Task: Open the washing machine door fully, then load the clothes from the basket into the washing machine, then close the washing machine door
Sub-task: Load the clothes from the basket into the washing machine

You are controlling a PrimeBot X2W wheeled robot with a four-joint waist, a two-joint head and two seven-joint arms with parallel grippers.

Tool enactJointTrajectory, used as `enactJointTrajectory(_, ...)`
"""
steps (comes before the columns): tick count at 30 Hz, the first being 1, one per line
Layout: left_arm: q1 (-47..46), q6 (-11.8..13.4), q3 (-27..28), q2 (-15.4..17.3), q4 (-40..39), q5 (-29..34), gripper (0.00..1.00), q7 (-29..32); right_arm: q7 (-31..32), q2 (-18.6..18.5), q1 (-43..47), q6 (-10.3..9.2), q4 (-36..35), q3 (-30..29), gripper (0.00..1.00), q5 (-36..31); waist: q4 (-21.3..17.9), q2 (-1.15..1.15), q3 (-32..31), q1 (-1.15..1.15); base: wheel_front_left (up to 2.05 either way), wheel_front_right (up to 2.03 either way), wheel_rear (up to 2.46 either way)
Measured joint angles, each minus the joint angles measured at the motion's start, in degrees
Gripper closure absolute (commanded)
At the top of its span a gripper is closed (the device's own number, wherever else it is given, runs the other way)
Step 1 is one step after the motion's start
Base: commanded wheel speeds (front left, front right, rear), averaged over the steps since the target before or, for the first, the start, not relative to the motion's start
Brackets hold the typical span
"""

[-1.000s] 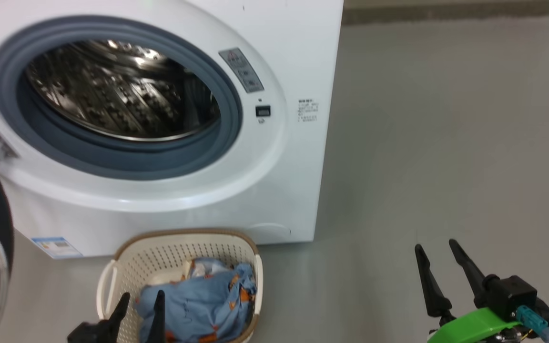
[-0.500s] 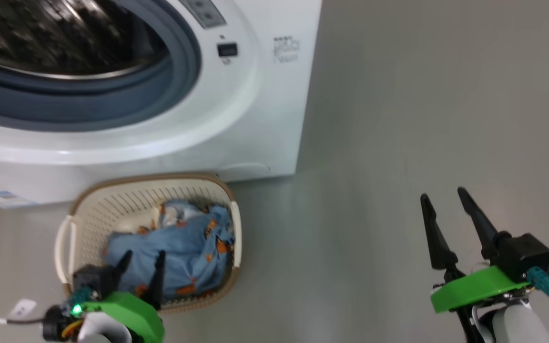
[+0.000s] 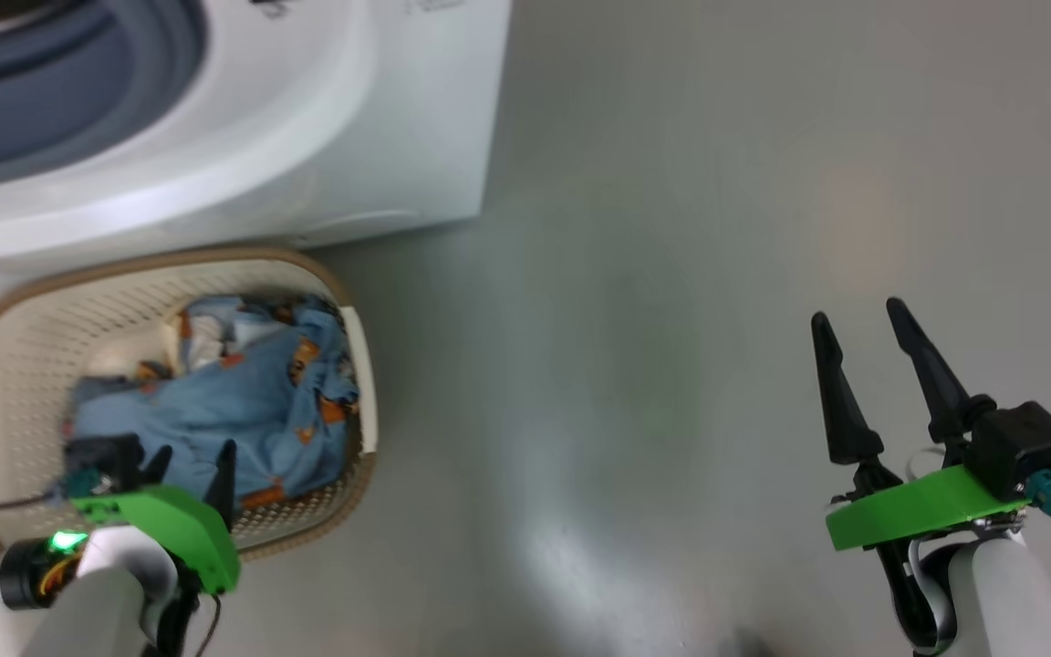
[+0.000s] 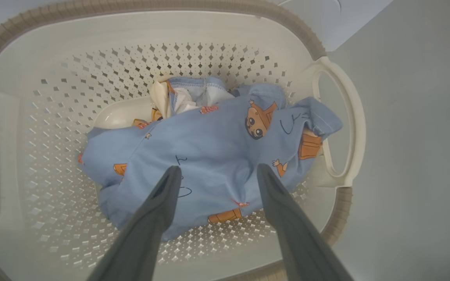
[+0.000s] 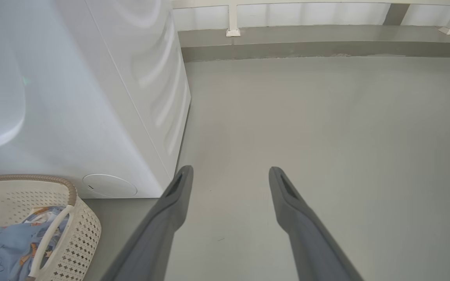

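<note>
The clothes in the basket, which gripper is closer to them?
Left. The left gripper hovers open just above the clothes in the basket; the right gripper is far off to the side, over the floor.

1. The left gripper (image 4: 218, 171) has its two dark fingers spread wide and grips nothing.
2. It seems to point forward and somewhat downward, though in the head view its green wrist collar (image 3: 174, 534) hides the finger bases.
3. The right gripper (image 3: 858, 315) is likewise parted and empty, fingers pointing forward.
4. The pale forearms (image 3: 1000, 593) rise from the lower corners.
</note>
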Motion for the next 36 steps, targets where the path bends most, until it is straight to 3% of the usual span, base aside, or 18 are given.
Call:
enactJointTrajectory(5, -4.02, 0.0, -1.4, 0.65, 3.38, -8.51, 0.0, 5.14, 0.0, 0.05, -1.13, 0.0, -0.97, 0.01, 0.0, 0.0, -2.24, 0.0, 3.98, 0.0, 0.0, 0.0, 0.0)
enactJointTrajectory(15, -8.64, 0.0, -1.41, 5.84, 8.42, -19.86, 0.0, 12.23, 0.0, 0.19, -1.75, 0.0, -1.97, 1.38, 0.0, 0.46, -7.04, 0.0, 10.41, 0.0, 0.0, 0.0, 0.0)
enactJointTrajectory(27, -15.76, 0.14, -0.56, 6.56, 11.85, -23.54, 0.0, 14.11, 0.0, 0.36, -1.72, 0.0, -3.39, 1.26, 0.0, 0.53, -9.07, 0.0, 15.45, 0.0, 0.0, 0.0, 0.0)
enactJointTrajectory(36, -18.56, 2.3, -0.92, 5.81, 12.9, -23.53, 0.0, 15.1, -0.01, 0.4, -1.69, 0.01, -4.38, 0.77, 0.0, 0.51, -8.26, 0.0, 17.32, 0.0, 0.0, 0.0, 0.0)
